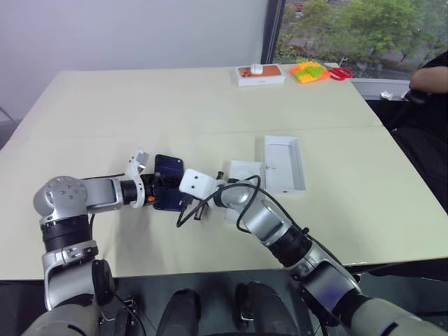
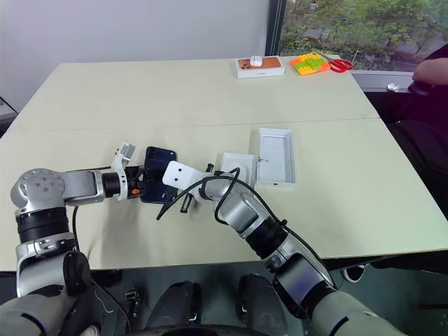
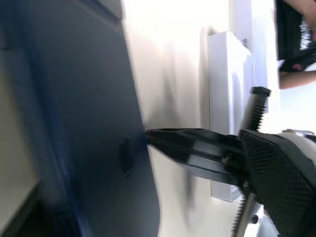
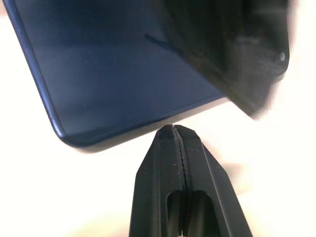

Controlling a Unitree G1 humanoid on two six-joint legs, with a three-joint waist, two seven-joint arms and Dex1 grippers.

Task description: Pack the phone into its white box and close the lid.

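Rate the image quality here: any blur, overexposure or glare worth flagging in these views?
Left wrist view: phone fills the near field as a soft blue blur; table washed out. Right wrist view: table blown to near white, right tool fairly sharp, a dark blurred shape at one corner. Head views: even daylight, soft shadows, bright window.

**Other things on and around the table**

A large cream table (image 1: 140, 105) fills the scene. At its far right edge lies an orange-topped white box (image 1: 260, 74) with a small white object (image 1: 257, 68) on top. Just right of it sits a block toy (image 1: 309, 71) of orange, yellow and green, then red scissors (image 1: 340, 73). A person's arm (image 1: 428, 78) rests at the far right
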